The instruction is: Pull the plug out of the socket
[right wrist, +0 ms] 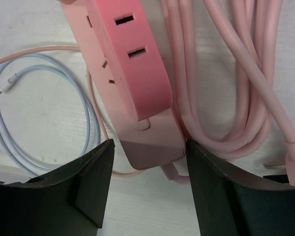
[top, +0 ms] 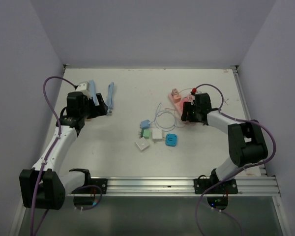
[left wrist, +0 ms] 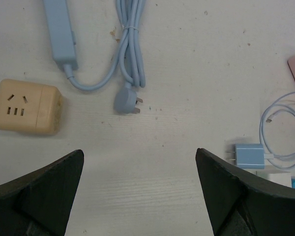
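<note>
Walled white table (top: 118, 162). Near its right edge, the right fingers (right wrist: 83, 191) straddle the pink power strip (right wrist: 137, 83), probably to brace it; clamping cannot be confirmed. The left fingers (left wrist: 44, 196) hang released, idle. A small plug (top: 174, 92) appears seated at the strip's far end.

Blue power strip (left wrist: 59, 29) near beige adapter (left wrist: 27, 107)

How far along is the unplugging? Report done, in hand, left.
Done: the right gripper is at the pink power strip, jaws straddling its near end. In hand: securing that strip; a firm grip isn't clear. Left: the small plug seems still seated at the far end, and the open left gripper hovers away by the blue strip.
</note>
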Motion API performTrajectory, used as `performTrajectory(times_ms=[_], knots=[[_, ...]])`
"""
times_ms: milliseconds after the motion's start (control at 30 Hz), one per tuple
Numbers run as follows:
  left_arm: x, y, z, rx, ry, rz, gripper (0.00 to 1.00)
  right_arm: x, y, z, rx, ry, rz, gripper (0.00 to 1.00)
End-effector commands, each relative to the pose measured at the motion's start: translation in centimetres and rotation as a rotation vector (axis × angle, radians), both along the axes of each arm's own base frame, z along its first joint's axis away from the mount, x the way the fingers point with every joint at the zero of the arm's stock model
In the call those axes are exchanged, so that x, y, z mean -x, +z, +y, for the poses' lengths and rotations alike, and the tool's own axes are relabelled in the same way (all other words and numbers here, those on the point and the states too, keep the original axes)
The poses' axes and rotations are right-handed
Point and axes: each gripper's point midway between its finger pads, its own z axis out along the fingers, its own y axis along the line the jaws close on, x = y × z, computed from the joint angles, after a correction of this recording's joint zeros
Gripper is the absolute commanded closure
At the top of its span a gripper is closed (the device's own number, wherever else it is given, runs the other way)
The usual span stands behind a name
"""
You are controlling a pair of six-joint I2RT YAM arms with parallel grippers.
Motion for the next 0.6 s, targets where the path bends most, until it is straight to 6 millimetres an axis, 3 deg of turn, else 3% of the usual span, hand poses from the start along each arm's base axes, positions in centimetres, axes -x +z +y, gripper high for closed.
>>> performTrajectory(times_ms=[0, 300, 467, 567], knots=[[-0.6, 0.6, -0.5, 0.006, -0.025, -0.036, 0.00, -1.6, 0.6, 0.4, 0.046, 0.032, -0.029, 0.37], [-0.6, 0.8, -0.5, 0.010, -0.028, -0.042, 0.00, -2.4, 0.0, 0.4, 0.116, 0.019, 0.012, 0.39], [-0.5, 0.7, -0.6, 0.012, -0.034, -0.042, 0.00, -2.3, 0.2, 0.1, 0.128, 0.012, 0.005, 0.62], [-0.5, 1.0, -0.9, 0.020, -0.044, -0.054, 0.00, -2.1, 1.5, 0.2, 0.112, 0.017, -0.032, 0.78]])
